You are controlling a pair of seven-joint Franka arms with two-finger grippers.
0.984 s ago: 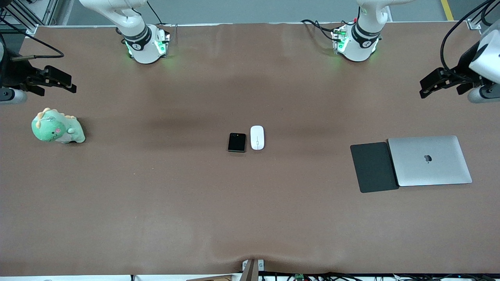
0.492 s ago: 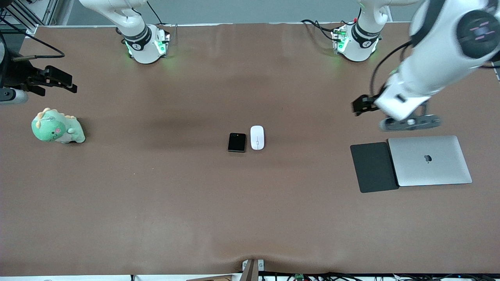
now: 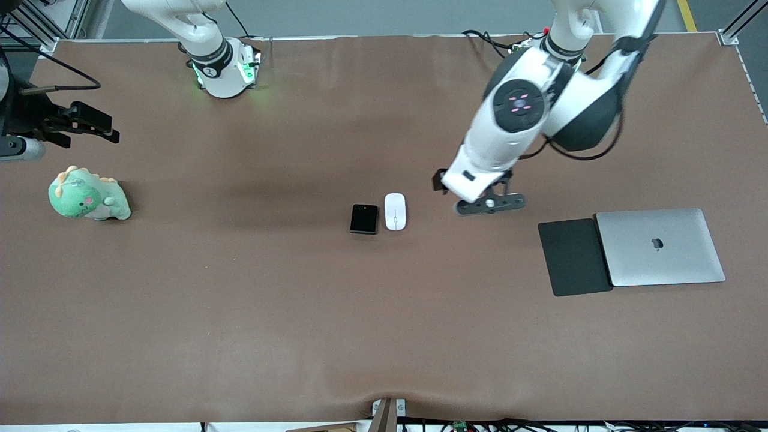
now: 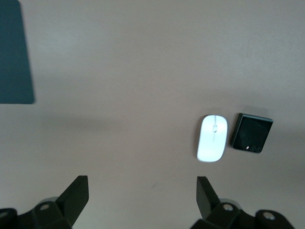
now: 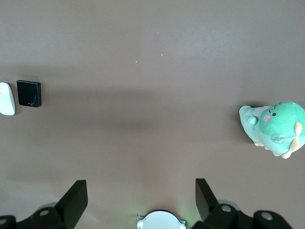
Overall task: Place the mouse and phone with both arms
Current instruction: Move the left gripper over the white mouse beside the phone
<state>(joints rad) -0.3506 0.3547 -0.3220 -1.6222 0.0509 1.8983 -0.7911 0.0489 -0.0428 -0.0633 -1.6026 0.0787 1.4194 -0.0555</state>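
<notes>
Left hand [image 3: 442, 180] now over bare table [image 3: 300, 312] beside mouse [image 3: 395, 211]

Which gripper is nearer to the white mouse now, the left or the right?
Left. The left gripper hangs open over bare table just beside the mouse. The right gripper waits open at the right arm's end of the table, above the green plush toy.

The table [image 3: 240, 312] is seen whole from high across it. Each wrist view looks straight down from well above. All three share the mouse [image 3: 395, 211] [image 4: 212, 138] [image 5: 6, 98] and phone [image 3: 364, 219] [image 4: 251, 133] [image 5: 29, 93].
</notes>
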